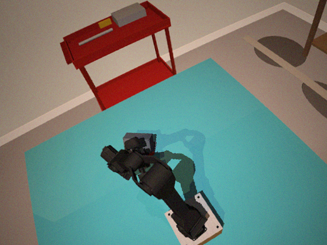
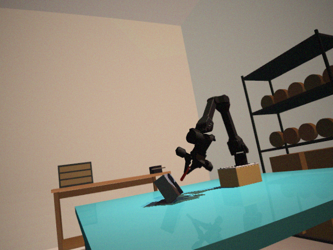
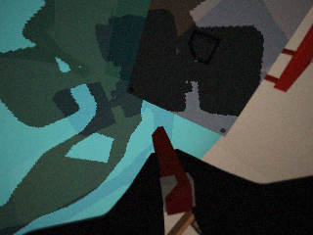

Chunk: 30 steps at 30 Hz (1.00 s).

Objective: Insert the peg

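Observation:
The red peg [image 1: 152,153] [image 2: 183,176] [image 3: 168,156] has flat sides and is tilted, its free end pointing down toward the panel. My gripper [image 2: 188,169] [image 3: 164,157] is shut on it, above the table. The grey sloped panel block [image 1: 138,134] [image 2: 167,188] [image 3: 213,118] stands on the table, partly hidden by the arm in the top view. Its hole [image 3: 204,46] shows in the wrist view as a dark outline with several straight sides, in shadow above the peg's tip in the picture. The peg's tip is outside the hole and appears apart from the panel.
The turquoise table [image 1: 242,169] [image 2: 120,215] carries the arm's base block [image 1: 215,231] [image 2: 228,178]. Beyond the table are a red cart [image 1: 121,50], a wooden bench [image 2: 115,183] and a dark shelf rack [image 2: 290,60]. The arm's shadows fall over the table and panel face.

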Tool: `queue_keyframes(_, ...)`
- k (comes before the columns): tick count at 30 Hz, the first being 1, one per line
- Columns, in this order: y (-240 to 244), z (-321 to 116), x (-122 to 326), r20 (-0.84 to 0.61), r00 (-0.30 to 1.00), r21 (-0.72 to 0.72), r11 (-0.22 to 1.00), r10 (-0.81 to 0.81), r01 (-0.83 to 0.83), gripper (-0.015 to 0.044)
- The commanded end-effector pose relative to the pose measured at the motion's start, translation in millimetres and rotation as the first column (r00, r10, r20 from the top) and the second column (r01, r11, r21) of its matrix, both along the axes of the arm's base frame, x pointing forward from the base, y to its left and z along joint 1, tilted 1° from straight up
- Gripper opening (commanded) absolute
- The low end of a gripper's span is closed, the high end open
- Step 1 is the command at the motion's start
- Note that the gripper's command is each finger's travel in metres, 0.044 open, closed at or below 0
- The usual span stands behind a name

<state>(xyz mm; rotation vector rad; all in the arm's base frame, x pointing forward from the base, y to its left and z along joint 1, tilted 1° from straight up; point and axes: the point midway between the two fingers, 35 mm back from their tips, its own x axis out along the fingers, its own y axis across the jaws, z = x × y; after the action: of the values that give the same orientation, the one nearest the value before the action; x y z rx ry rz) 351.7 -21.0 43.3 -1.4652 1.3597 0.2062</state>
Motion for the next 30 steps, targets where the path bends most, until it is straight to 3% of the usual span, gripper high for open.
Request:
queue_keyframes(1,4,0,0,-0.015,0.999,-0.024,0.999,0.036,-0.036,0.0)
queue_keyframes(30,35,4,3,-0.17,0.94,-0.192,0.926,0.296,-0.326,0.0)
